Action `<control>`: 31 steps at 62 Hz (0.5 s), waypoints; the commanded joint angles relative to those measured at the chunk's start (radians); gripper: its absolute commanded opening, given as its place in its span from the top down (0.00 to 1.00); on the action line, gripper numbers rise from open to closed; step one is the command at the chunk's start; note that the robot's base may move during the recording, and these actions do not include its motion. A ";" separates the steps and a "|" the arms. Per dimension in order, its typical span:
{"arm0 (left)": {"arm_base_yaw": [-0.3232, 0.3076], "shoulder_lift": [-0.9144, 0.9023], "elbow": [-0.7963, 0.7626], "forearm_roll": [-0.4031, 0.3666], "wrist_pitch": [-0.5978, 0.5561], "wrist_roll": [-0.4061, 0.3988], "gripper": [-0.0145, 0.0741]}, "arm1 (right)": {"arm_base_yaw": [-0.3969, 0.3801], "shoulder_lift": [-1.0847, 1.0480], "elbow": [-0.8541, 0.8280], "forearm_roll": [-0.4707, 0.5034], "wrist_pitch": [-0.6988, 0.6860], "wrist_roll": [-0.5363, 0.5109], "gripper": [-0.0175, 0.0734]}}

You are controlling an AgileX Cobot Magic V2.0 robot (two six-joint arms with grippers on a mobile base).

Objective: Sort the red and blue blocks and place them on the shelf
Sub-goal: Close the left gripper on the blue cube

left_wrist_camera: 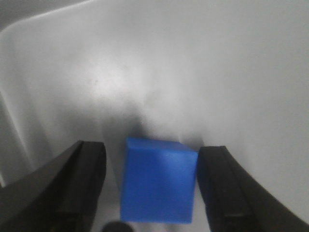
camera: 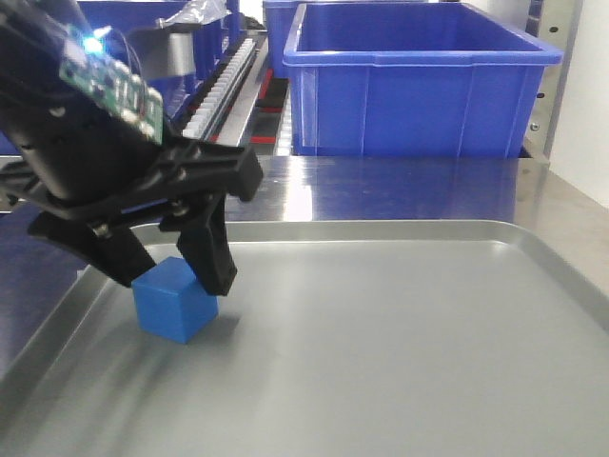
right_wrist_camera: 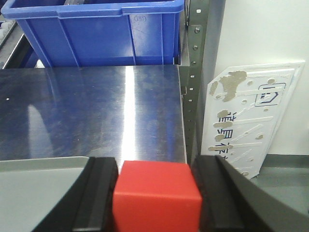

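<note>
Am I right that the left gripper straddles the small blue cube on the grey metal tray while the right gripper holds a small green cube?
Not quite: the right gripper holds a small red cube, not a green one, as the right wrist-mounted view shows; the rest stands.

Grey rimmed tray (camera: 400, 343) is shown in the foreground, brushed steel surface (camera: 381, 186) beyond it, large blue bin (camera: 419, 105) at upper right. Peeling white sign (right_wrist_camera: 251, 121) is seen at right.
</note>
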 commanded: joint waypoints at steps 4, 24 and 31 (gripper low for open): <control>-0.008 -0.027 -0.031 -0.001 -0.041 -0.013 0.30 | -0.007 -0.001 -0.027 -0.011 -0.090 -0.009 0.75; -0.008 -0.026 -0.031 0.000 -0.052 -0.013 0.31 | -0.007 -0.001 -0.027 -0.011 -0.090 -0.009 0.75; -0.008 -0.026 -0.031 0.000 -0.052 -0.013 0.31 | -0.007 -0.001 -0.027 -0.011 -0.090 -0.009 0.75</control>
